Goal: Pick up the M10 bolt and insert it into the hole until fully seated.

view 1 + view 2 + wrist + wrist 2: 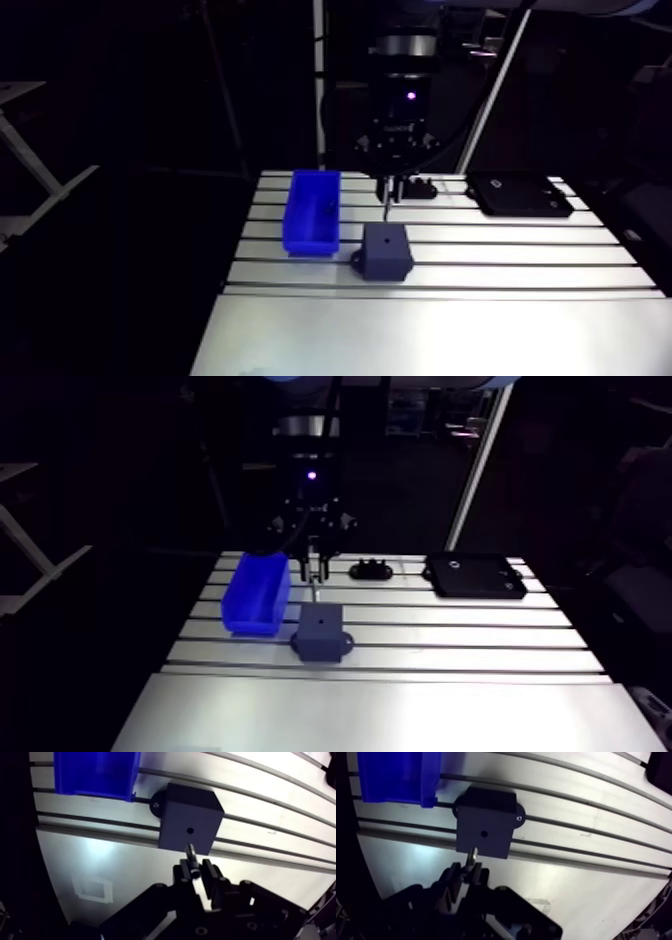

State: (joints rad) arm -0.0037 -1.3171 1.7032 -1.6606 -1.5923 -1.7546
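A dark block (190, 819) with a small round hole (190, 830) in its top face sits on the slotted table (480, 330). My gripper (196, 868) hangs above the block, shut on the M10 bolt (191, 851), whose shank points down from between the fingertips. In the wrist view the bolt's tip lies just short of the hole, over the block's near edge. In the arm view the gripper (389, 189) stands just above the block (386, 250), with the thin bolt (385, 209) reaching down toward its top.
A blue bin (313, 211) stands directly left of the block. A black plate (521, 193) lies at the table's back right, and a small black part (373, 568) rests behind the block. The table's near half is bare metal.
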